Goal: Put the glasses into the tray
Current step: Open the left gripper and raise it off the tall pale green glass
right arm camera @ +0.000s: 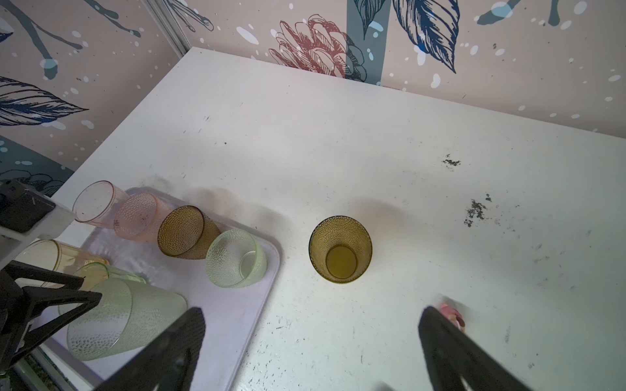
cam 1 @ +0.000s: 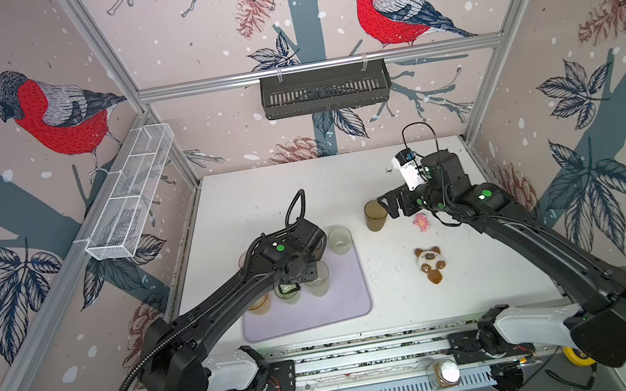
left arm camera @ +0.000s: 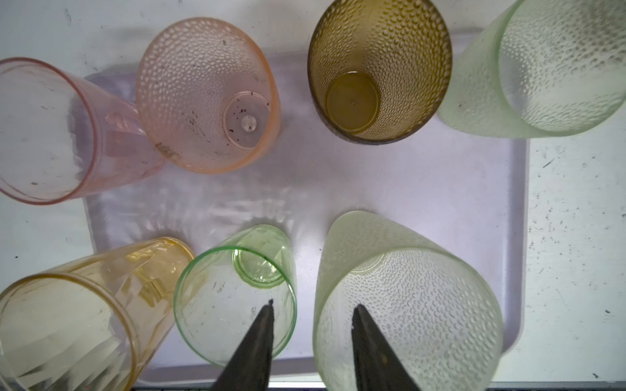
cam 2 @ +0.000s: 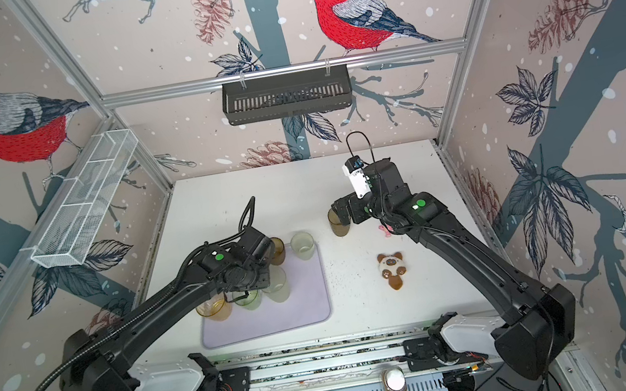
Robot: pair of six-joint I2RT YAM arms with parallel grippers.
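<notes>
Glassware filled the far half of the flat pale lavender rectangular tray [left arm camera: 372, 189], which lay left of centre on the white tabletop [cam 1: 482, 272]. 4 tumblers stood along its far edge, from left to right: a smooth pink translucent tumbler [left arm camera: 44, 132] at the corner, a dimpled pink tumbler [left arm camera: 206, 94] just beside it, a dimpled brown-olive tumbler [left arm camera: 379, 71] and a short dimpled light green tumbler [left arm camera: 555, 64] at the far right corner. 3 more stood in a nearer row: a faceted amber-yellow tumbler [left arm camera: 78, 311] at the left edge, a small clear green tumbler [left arm camera: 233, 298] just beside it, and a taller frosted pale green tumbler [left arm camera: 406, 304]. The left gripper [left arm camera: 313, 306] hung above this row, its jaws partly apart and clamped on nothing, 1 fingertip over the clear green tumbler's mouth and the other over the frosted one's. A 2nd dimpled brown-olive tumbler [right arm camera: 340, 250] stood upright on the bare tabletop, right of the tray and apart from it. The right gripper [right arm camera: 311, 313] hovered just to its right, jaws spread wide, gripping nothing. A small pink toy [cam 1: 419, 222] lay near that gripper.
</notes>
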